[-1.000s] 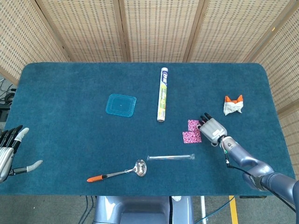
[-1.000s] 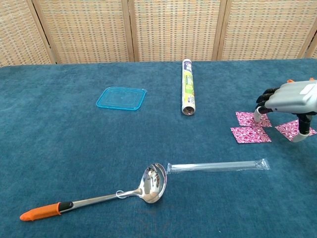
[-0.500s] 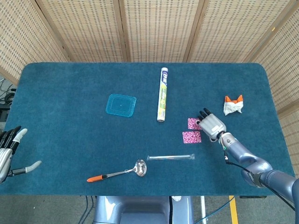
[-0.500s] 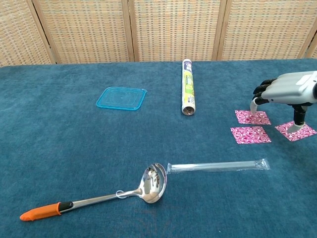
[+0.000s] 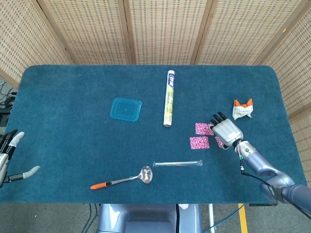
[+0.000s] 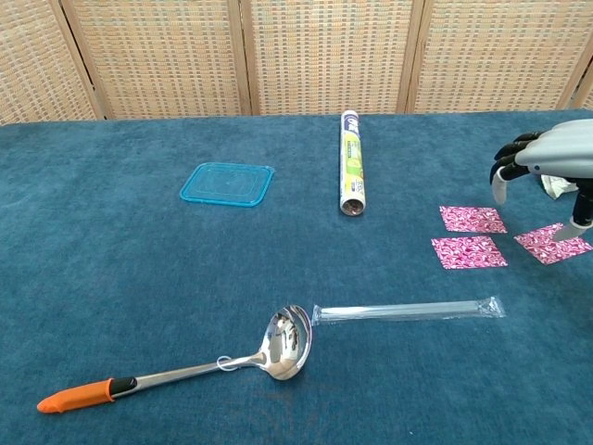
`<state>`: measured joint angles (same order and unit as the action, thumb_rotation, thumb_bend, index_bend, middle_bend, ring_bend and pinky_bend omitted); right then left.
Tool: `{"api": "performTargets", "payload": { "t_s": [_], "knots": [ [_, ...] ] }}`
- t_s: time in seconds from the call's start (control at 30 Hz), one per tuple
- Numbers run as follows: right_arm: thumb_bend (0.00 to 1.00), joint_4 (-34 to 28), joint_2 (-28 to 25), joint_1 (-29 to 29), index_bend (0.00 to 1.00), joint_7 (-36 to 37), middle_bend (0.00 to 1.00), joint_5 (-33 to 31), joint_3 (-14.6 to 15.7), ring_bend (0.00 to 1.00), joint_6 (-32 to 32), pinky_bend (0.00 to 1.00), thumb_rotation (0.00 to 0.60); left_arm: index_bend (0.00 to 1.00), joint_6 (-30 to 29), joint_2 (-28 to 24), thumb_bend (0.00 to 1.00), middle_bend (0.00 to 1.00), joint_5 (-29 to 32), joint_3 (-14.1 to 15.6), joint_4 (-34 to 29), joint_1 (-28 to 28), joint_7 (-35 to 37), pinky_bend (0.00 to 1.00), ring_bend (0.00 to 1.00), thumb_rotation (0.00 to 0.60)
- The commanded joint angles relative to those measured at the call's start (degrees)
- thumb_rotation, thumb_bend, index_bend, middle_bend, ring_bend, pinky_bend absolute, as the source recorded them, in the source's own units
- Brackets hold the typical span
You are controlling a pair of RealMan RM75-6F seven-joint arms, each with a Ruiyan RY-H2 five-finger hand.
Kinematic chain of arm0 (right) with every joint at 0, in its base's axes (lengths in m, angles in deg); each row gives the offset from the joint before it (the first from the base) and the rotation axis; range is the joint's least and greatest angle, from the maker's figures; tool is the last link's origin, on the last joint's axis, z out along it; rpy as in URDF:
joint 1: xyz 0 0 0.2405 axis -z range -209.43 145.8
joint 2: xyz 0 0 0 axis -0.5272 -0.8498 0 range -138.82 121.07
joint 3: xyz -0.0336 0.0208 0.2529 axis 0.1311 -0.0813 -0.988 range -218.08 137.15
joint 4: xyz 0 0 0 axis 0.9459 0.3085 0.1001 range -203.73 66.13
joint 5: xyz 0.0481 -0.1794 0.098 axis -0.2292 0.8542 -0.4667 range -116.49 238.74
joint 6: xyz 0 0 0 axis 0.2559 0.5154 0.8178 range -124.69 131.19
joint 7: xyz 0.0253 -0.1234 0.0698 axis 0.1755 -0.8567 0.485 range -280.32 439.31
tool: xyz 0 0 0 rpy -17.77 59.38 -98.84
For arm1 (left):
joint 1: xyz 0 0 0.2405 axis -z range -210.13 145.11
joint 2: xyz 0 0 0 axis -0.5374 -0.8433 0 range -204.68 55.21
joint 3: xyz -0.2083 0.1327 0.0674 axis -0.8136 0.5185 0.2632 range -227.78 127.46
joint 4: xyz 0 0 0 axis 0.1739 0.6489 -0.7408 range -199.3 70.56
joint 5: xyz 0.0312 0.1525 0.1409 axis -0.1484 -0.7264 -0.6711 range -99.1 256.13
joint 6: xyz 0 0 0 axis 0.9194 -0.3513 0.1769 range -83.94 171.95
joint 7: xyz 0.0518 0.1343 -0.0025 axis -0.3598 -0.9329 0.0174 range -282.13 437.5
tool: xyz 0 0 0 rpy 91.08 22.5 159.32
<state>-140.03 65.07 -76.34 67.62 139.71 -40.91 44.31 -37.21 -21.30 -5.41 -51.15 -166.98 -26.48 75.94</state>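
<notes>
My right hand (image 5: 226, 131) hovers over the table's right part, fingers bent downward and apart from the thumb, holding nothing. In the chest view the right hand (image 6: 548, 165) is above three pink patterned squares: one (image 6: 473, 219) to its left, one (image 6: 469, 251) nearer the front, and one (image 6: 553, 244) just below its thumb. I cannot tell whether the thumb touches that square. My left hand (image 5: 7, 158) sits at the table's far left edge with fingers spread and nothing in it; the chest view does not show it.
A foil roll (image 5: 168, 98) lies lengthwise at the centre back, with a blue lid (image 5: 126, 108) to its left. A ladle (image 6: 185, 369) with an orange handle and a wrapped straw (image 6: 408, 310) lie near the front. An orange-white packet (image 5: 242, 109) lies beyond the right hand.
My right hand has lifted off the pink squares. My left hand has slid slightly further toward the left edge.
</notes>
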Motion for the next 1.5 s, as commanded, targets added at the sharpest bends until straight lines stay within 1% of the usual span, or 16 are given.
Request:
{"api": "performTargets", "payload": {
  "t_s": [0.03,0.37,0.6,0.8,0.97,1.5],
  "knots": [
    [0.21,0.8,0.2,0.6,0.30,0.9,0.19,0.3,0.1,0.00,0.8,0.00,0.600,0.02,-0.4,-0.2,0.00,0.00,-0.2,0.0,-0.2,-0.1,-0.1,0.00,0.00,0.204],
    [0.21,6.3,1.7,2.5,0.30,5.1,0.19,2.4,1.3,0.00,2.3,0.00,0.600,0.02,-1.2,-1.2,0.00,0.00,-0.2,-0.5,-1.7,-0.3,-1.1,0.00,0.00,0.203],
    [0.21,8.5,2.7,3.3,0.30,7.4,0.19,4.1,2.3,0.00,2.6,0.00,0.600,0.02,-1.0,-1.1,0.00,0.00,-0.2,-0.3,-2.3,-0.3,-1.9,0.00,0.00,0.203],
    [0.21,9.0,3.3,3.1,0.31,8.0,0.19,4.8,2.4,0.00,2.2,0.00,0.600,0.02,-0.5,-1.0,0.00,0.00,0.1,-0.4,-2.4,0.0,-2.4,0.00,0.00,0.201],
    [0.21,9.0,4.0,2.8,0.31,7.8,0.19,4.5,1.7,0.00,2.0,0.00,0.600,0.02,-0.4,-0.9,0.00,0.00,0.3,-0.4,-2.3,-0.1,-2.4,0.00,0.00,0.202],
    [0.21,7.3,5.2,1.8,0.32,4.3,0.19,2.7,0.5,0.00,0.1,0.00,0.600,0.02,0.1,-0.7,0.00,0.00,1.0,-0.5,-1.2,-0.1,-1.3,0.00,0.00,0.203]
  ]
}}
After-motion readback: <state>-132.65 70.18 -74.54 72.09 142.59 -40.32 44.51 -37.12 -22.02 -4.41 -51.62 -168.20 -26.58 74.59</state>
